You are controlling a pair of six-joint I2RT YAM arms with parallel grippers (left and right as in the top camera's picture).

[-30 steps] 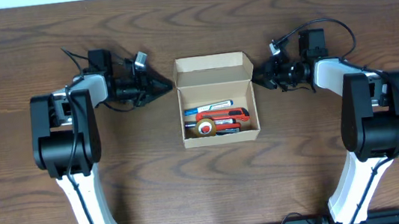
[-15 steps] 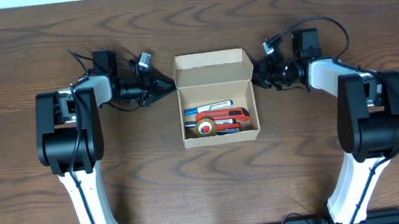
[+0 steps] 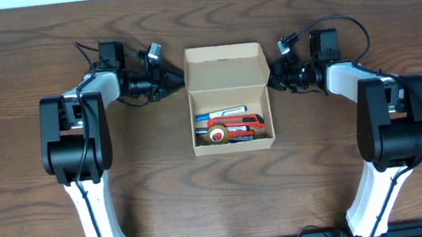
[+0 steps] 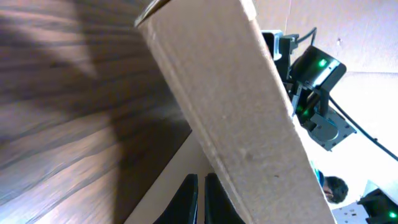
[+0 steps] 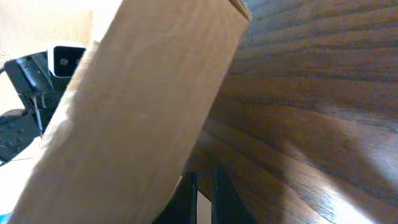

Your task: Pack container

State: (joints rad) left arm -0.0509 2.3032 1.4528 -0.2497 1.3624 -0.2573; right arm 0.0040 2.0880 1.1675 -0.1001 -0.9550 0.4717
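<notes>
Left hand, from above: your left hand (image 3: 177,83) is clenched with nothing in it, its tip just beside the far left corner of the box (image 3: 229,99).
Right hand, from above: your right hand (image 3: 272,78) is clenched on nothing too, its tip just beside the far right corner of the box.
Box, from above: you find it in the middle of the tabletop (image 3: 19,44), between the two hands, with its lid (image 3: 223,67) raised open at the far end.
Contents, from above: a roll of tape (image 3: 217,134), a red tool (image 3: 233,121) and a blue pen (image 3: 223,112) lie inside, toward the near end.
Left wrist view: your left hand (image 4: 199,200) shows two dark fingers (image 4: 188,199) pressed nearly together. The plain cardboard side of the box (image 4: 236,106) fills the middle of the picture, right next to them. You cannot tell whether they touch it. The other arm (image 4: 314,78) shows past the box, with green lights on it.
Right wrist view: your right hand (image 5: 203,194) has its fingers (image 5: 189,193) close together with nothing between them. The box (image 5: 137,124) leans across the frame beside them, with wood-grain tabletop (image 5: 311,93) to the right.
</notes>
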